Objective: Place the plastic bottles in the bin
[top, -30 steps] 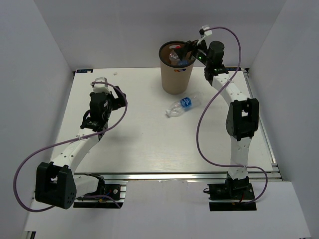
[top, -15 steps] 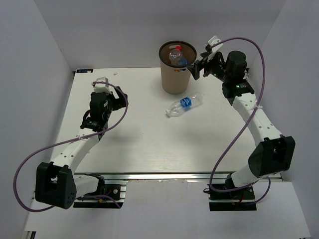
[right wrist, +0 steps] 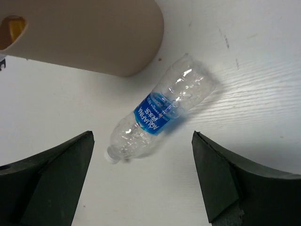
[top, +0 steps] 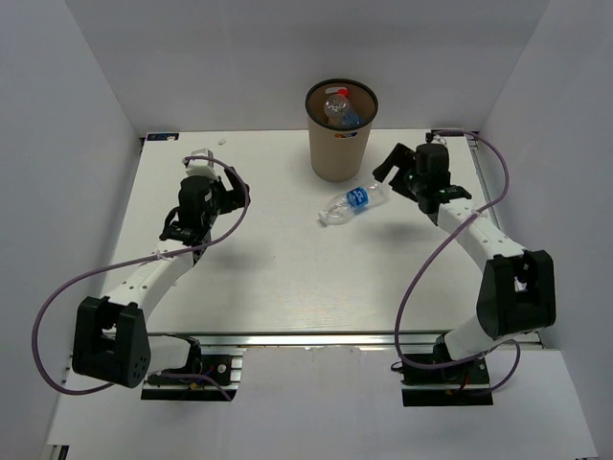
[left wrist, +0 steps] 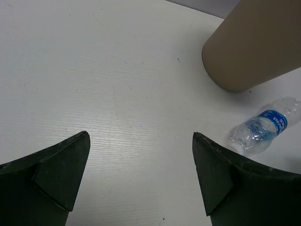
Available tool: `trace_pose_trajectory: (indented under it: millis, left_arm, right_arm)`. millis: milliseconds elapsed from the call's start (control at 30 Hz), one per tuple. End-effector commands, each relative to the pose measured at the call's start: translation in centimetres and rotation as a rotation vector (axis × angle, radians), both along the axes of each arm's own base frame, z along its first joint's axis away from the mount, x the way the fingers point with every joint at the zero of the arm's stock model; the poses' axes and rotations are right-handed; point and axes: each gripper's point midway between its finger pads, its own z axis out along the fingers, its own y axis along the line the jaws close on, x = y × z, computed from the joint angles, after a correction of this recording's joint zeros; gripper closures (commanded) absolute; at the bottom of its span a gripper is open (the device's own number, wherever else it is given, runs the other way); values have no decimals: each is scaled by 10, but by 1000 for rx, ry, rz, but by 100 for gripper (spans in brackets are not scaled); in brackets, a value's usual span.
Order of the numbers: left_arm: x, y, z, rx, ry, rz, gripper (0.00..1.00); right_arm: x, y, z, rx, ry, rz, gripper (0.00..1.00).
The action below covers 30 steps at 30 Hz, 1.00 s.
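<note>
The tan bin stands at the back middle of the table; a clear bottle with a red cap shows inside it. A clear bottle with a blue label lies on its side in front of the bin, also in the right wrist view and the left wrist view. My right gripper is open and empty, just right of this bottle; in its own view the bottle lies ahead of the jaws. My left gripper is open and empty at the left. The orange juice bottles are out of view.
The bin's side fills the top of the right wrist view, with its handle slot, and the top right of the left wrist view. White walls enclose the table on three sides. A metal rail runs along the near edge.
My right gripper has left the bin's rim, swung right and come down, still well above the table, beside the blue-label bottle. A red-cap bottle now lies in the bin. The left arm shifted slightly.
</note>
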Motion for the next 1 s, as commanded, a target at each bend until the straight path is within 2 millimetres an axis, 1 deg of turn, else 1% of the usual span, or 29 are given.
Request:
trace_pose_trajectory:
  millis: [0,67,100,167,200,233,267,333,367,400,433,467,533,600,633,700,733,767,867,967]
  left_arm:
    - [6,-2,17,-27,-26,-2,2]
    - [7,-3,18,-31,-28,-7,2]
    - [6,-3,18,-31,-28,-12,2]
    - [5,-2,18,-31,-30,-9,2]
    - [5,-3,18,-31,-33,-11,2]
    - [5,-3,19,-32,-36,-11,2]
    - [4,-2,20,-34,-40,-12,2]
    - [4,-4,20,-36,-41,-18,2]
    - [4,-4,20,-34,-43,-21,2]
    - [4,-3,20,-35,-43,-17,2]
    - [4,-4,19,-34,-38,-20,2]
    - [4,-4,19,-34,-37,-20,2]
    - [5,-4,18,-37,-36,-21,2]
    - [5,-5,17,-37,-32,-26,2]
    - [5,-6,16,-39,-31,-28,2]
    - [5,-5,16,-39,-31,-27,2]
    - [5,-5,16,-38,-30,-24,2]
    - [5,-4,16,-39,-30,-22,2]
    - [5,-4,16,-37,-32,-21,2]
    - [3,-2,17,-35,-37,-15,2]
  right_arm:
    - [22,19,-6,182,41,-61,11]
    - [30,21,-19,213,80,-94,11]
    - [37,25,-28,221,99,-93,11]
    - [42,25,-39,236,134,-123,11]
    - [44,27,-52,239,162,-129,11]
    - [46,28,-55,248,170,-138,11]
    - [48,26,-65,258,189,-164,11]
    - [55,31,-69,276,193,-165,11]
    - [57,32,-81,280,224,-167,11]
    - [62,35,-78,283,219,-165,10]
    - [62,40,-81,298,236,-145,11]
    - [62,41,-91,296,258,-148,11]
    - [68,40,-100,294,271,-171,11]
    - [70,41,-106,292,289,-179,11]
    - [74,37,-109,283,282,-209,10]
    - [74,37,-122,281,316,-226,11]
    - [71,36,-135,269,350,-234,11]
    - [74,36,-137,265,354,-241,11]
    - [73,36,-152,261,388,-256,11]
    - [74,35,-157,260,392,-261,18]
